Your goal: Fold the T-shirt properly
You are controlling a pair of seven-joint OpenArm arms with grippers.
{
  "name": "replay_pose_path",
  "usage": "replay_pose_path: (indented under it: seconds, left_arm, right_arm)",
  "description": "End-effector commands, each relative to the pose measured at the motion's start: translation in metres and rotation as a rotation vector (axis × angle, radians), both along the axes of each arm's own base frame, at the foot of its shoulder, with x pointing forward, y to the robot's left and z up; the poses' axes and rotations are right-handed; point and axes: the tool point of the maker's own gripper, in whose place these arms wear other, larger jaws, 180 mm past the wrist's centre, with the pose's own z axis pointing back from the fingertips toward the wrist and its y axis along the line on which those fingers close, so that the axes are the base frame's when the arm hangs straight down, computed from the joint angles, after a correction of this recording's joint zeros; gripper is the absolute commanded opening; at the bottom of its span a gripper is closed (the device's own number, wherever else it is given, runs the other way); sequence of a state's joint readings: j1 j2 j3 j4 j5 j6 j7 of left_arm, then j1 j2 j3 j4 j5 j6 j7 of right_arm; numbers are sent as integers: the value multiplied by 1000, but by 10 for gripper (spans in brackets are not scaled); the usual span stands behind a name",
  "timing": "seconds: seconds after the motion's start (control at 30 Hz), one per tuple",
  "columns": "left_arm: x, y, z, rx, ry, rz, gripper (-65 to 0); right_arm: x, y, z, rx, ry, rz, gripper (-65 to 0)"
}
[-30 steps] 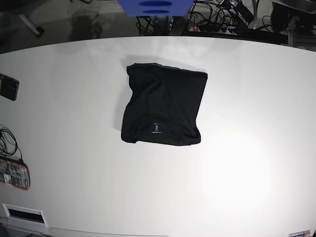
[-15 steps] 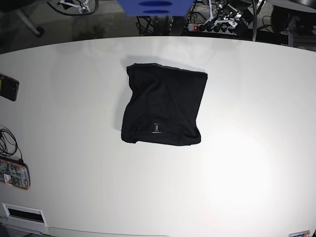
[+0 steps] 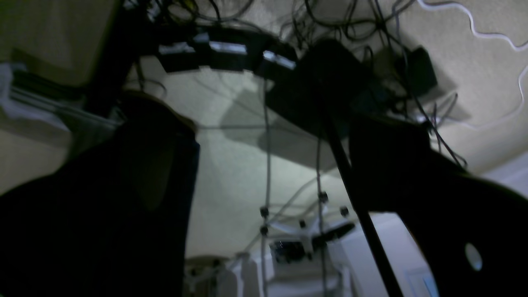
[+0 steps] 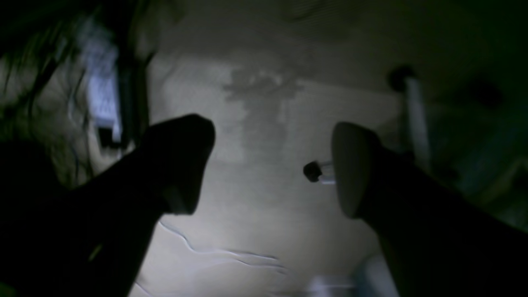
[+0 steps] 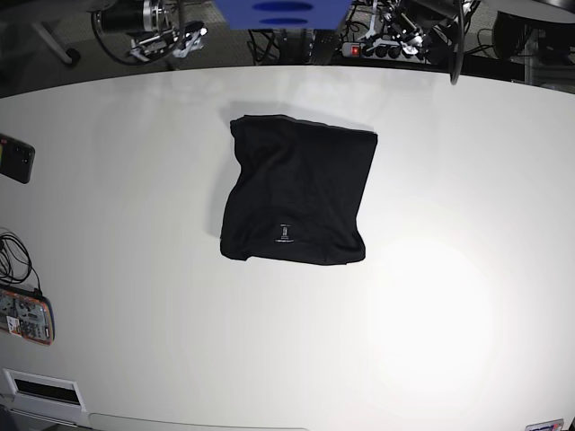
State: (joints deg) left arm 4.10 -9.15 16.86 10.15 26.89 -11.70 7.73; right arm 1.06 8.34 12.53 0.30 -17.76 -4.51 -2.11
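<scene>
1. I see the T-shirt [image 5: 297, 192] lying folded into a compact, roughly square bundle on the white table [image 5: 449, 296], nearer the far edge than the near edge and slightly left of the table's centre line in the base view.
2. Bare table surrounds the bundle on all four sides. The widest open area lies toward the near edge and the near right corner; the left and right flanks are also free.
3. The bundle's far edge runs nearly parallel to the far table edge, dipping slightly to the right. Its long axis runs from far to near, and the bundle is about as wide at its near edge as at its far edge.
4. A tiny pale mark [image 5: 283, 233] sits close to the near edge of the bundle, facing up.
5. A dark phone [image 5: 15, 158] lies at the left table edge, well apart from the shirt. A red-cased device [image 5: 25, 316] with a cable lies further down the same edge, toward the near left corner.
6. Left gripper [image 3: 268, 136]: in the left wrist view I see its two dark fingers [image 3: 123, 198] spread wide with only floor and cables between them. It has hold of nothing.
7. Right gripper [image 4: 272, 165]: in the right wrist view its fingers [image 4: 177, 161] stand clearly apart over dim floor. It has hold of nothing.
8. Both arms sit beyond the far table edge, off the table.
</scene>
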Motion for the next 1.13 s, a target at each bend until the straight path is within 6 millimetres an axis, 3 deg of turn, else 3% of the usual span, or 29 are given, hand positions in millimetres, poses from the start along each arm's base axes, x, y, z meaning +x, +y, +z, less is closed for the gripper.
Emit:
replay_pose_path:
  seconds: [0.0, 0.07, 0.13, 0.2, 0.43, 0.53, 1.1]
  left_arm:
    - [3, 1, 0, 0, -7, -5, -6]
    - [16, -3, -1, -19, -39, 8, -6]
    - [26, -5, -2, -35, -64, 14, -6]
    - [25, -4, -2, -38, -66, 4, -6]
    - [23, -2, -2, -36, -51, -102, -6]
    - [24, -1, -2, -35, -50, -118, -6]
    - [22, 6, -1, -27, -47, -135, -6]
  right_arm:
    - [-10, 7, -1, 18, 13, -61, -193]
    - [-10, 6, -1, 18, 1, -131, -193]
    - [12, 6, 0, 17, -60, -158, -193]
    - [26, 21, -1, 39, -94, -171, -193]
    - [30, 60, -4, 98, -101, -173, -193]
    - [30, 68, -5, 110, -100, -172, -193]
    - [30, 69, -5, 110, -98, -170, -193]
